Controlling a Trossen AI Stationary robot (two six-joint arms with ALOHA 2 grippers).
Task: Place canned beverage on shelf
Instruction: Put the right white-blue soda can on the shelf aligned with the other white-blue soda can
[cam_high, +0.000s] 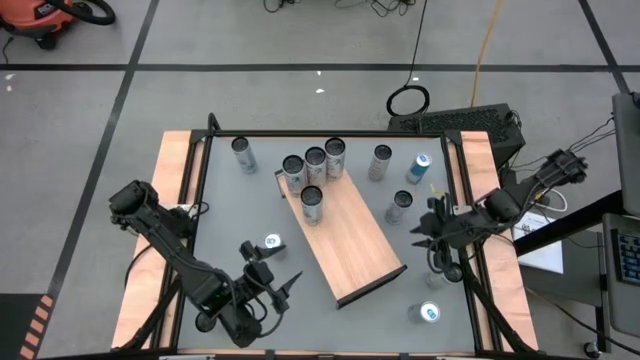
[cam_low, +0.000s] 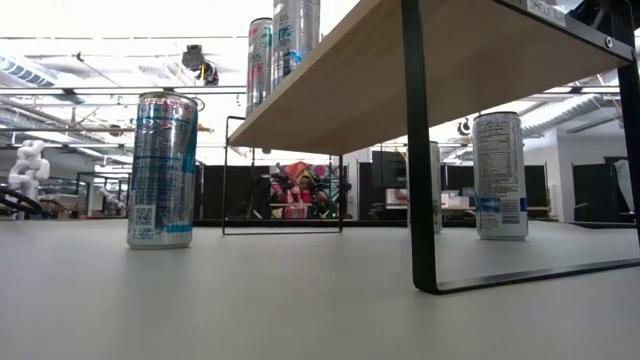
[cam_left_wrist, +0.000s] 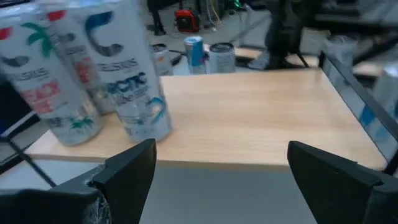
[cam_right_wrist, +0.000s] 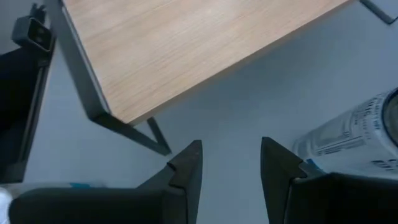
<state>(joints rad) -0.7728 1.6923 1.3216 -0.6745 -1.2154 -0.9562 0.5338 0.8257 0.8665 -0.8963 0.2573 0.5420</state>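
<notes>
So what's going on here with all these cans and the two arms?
Two robot arms are stocking drink cans onto a raised wooden shelf on the table. Four cans already stand together at its far end; the rest of the board is bare. Several more cans wait on the grey tabletop around it. Right now neither arm holds anything: the left tool hangs open near the shelf's front side, and the right tool hovers, empty and partly open, by a loose can.

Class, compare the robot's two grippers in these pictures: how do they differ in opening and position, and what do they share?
The left gripper stands wide open; the right gripper has its fingers close together with only a narrow gap. The left gripper hovers at the shelf's left side near the table's front, the right gripper at its right side. Both are dark, two-fingered and hold nothing.
</notes>
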